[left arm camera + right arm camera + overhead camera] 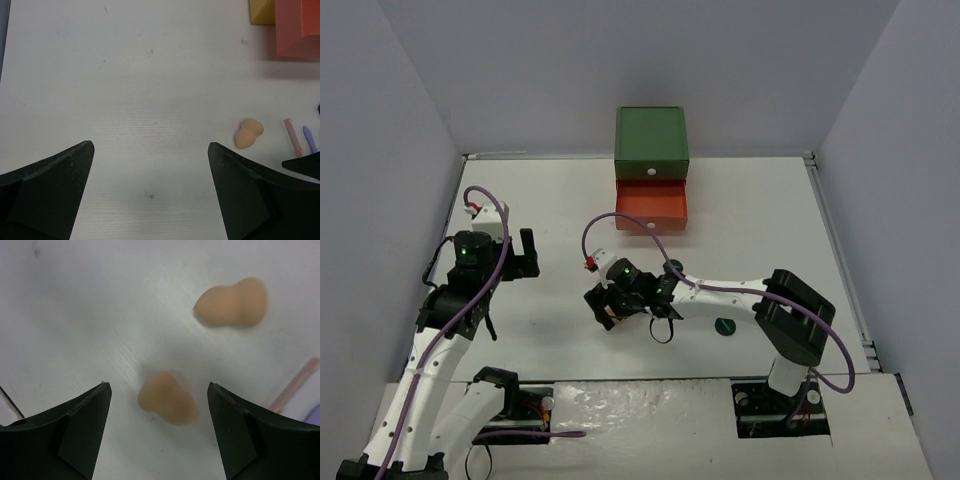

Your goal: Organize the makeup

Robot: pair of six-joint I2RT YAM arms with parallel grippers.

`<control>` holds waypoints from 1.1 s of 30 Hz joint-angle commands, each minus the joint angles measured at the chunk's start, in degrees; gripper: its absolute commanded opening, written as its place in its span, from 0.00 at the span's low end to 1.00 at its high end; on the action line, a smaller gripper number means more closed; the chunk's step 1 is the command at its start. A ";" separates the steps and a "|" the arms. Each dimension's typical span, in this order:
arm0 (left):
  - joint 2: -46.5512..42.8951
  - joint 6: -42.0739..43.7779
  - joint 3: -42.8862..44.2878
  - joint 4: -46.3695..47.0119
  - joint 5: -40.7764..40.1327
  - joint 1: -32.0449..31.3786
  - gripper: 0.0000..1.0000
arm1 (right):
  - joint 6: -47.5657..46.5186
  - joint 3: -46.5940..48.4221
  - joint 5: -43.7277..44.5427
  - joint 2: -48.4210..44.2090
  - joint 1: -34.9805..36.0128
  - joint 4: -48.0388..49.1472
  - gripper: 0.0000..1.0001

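A tan egg-shaped sponge (166,398) lies on the white table between the fingers of my right gripper (157,386), which is open and touches nothing. A second tan sponge (231,303) lies further out to the right, with a pale orange stick (295,385) beyond it. In the top view the right gripper (603,305) hangs low over mid-table and a dark green disc (724,325) lies beside its arm. My left gripper (150,144) is open over bare table, with a sponge (249,133), the orange stick (292,136) and a lilac tool (309,138) to its right.
The drawer box stands at the back, green top (651,140) with its orange drawer (651,207) pulled out toward me. In the left wrist view the orange drawer (297,25) and a yellow corner (262,11) show at the top right. Grey walls enclose the table.
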 commanded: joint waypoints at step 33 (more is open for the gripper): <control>1.03 -0.43 2.50 2.53 -0.27 0.33 0.97 | -13.55 35.09 10.45 5.47 -24.56 -6.50 0.18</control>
